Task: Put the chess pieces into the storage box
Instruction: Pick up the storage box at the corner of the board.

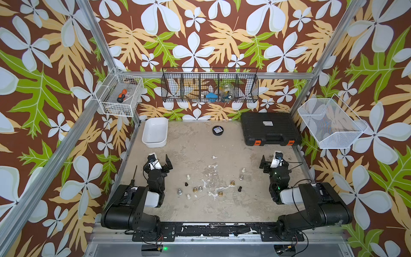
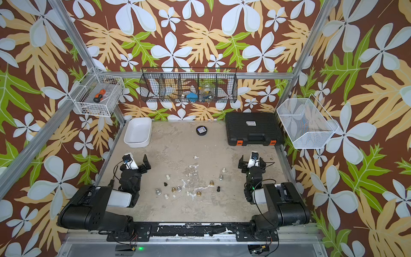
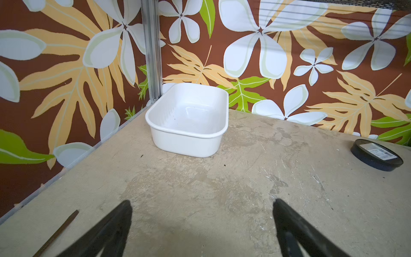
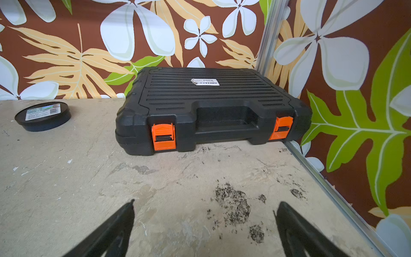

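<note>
The storage box (image 1: 155, 133) sat in the far left corner of the worktop (image 1: 200, 144), its white floor bare. It lay well ahead of my left jaws, which stood wide apart over bare surface, gripping nothing. The chess pieces (image 1: 195, 189) stood scattered on the worktop between my two arms, well apart from the box. My right jaws were spread just as wide, also holding nothing, facing the black case (image 1: 270, 129) in the far right corner.

Scattered chess pieces (image 1: 195, 189), well apart from empty white storage box (image 1: 154, 143)
</note>
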{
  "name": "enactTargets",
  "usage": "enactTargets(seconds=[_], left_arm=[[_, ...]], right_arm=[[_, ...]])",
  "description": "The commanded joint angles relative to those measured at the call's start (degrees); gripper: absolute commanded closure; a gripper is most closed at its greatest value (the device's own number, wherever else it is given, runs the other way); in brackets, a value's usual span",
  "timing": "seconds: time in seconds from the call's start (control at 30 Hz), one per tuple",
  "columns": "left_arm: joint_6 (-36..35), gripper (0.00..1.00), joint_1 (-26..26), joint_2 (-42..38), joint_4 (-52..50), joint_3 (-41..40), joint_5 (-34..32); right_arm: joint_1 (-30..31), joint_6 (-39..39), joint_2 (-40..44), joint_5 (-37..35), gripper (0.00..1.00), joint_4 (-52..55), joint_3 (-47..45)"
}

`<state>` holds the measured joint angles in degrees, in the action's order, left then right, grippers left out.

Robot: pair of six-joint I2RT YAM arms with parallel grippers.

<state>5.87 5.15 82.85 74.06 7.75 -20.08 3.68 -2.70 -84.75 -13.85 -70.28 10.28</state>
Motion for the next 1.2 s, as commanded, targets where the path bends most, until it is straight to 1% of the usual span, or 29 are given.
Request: enactTargets(seconds=[0.0,0.67,0.7,0.73,0.77,0.8,0.83,0.87,0.9,0.93,0.97,1.0,1.03,1.07,1.1,1.13,1.17], left_arm=[[-0.2,0.0,-0.1,0.0,1.1,0.2,-0.1],[-0.1,0.0,-0.1,-0.1,1.0,0.1,-0.1],[0.0,0.0,0.3,-0.8,1.0,0.2,-2.6],[0.3,0.0,0.4,-1.9,-0.9,0.3,-3.0],[-0.3,0.0,1.0,-2.3,-0.7,0.0,-2.9],[-1.8,0.0,2.7,-2.6,0.2,-0.4,-4.2],[-3.2,0.0,4.2,-2.6,0.8,-0.5,-5.9],[-4.1,0.0,5.2,-3.5,2.1,-0.4,-9.9],[-4.2,0.0,7.6,-6.7,-4.4,2.1,-17.5],[-4.7,0.0,8.5,-10.2,-11.9,5.4,-18.4],[0.3,0.0,8.7,-13.8,-21.5,9.6,-18.7],[7.1,0.02,8.5,-16.7,-31.2,14.1,-17.2],[10.2,0.05,8.5,-17.9,-35.0,16.8,-14.9],[11.6,0.11,8.5,-18.4,-37.1,19.7,-11.0],[13.2,0.14,8.6,-17.9,-40.6,23.6,-8.1],[14.1,0.15,8.6,-16.5,-44.5,27.6,-5.7],[14.8,0.13,8.6,-14.1,-50.3,33.4,-4.0]], right_arm=[[0.0,-0.1,0.1,-0.4,0.0,-1.3,0.2],[0.1,-0.1,0.3,-0.6,0.0,-1.8,-0.1],[0.2,0.1,1.0,-1.3,0.0,-3.2,-0.3],[0.7,0.8,3.1,-2.1,0.0,-1.3,0.5],[1.6,1.5,7.5,-2.6,0.0,7.7,3.1],[2.3,2.0,10.6,-2.4,0.0,14.2,5.8],[2.9,-0.3,13.0,-3.7,0.0,19.5,8.7],[2.9,-7.0,14.3,-4.7,0.0,25.0,12.0],[2.9,-15.8,14.4,-5.7,0.0,29.7,15.3],[2.7,-24.3,13.8,-5.9,0.0,34.1,17.9],[1.4,-25.8,13.4,2.9,0.0,36.6,20.8],[0.9,-24.5,13.0,12.9,0.0,36.6,23.0],[1.8,-23.8,12.6,16.8,0.0,34.9,23.9],[3.1,-23.5,12.4,18.5,0.0,33.9,24.9],[4.5,-22.4,12.3,19.8,0.0,33.9,26.5],[5.7,-20.5,12.1,20.8,0.0,34.0,27.9],[7.3,-18.2,11.9,20.8,0.0,34.7,29.4]])
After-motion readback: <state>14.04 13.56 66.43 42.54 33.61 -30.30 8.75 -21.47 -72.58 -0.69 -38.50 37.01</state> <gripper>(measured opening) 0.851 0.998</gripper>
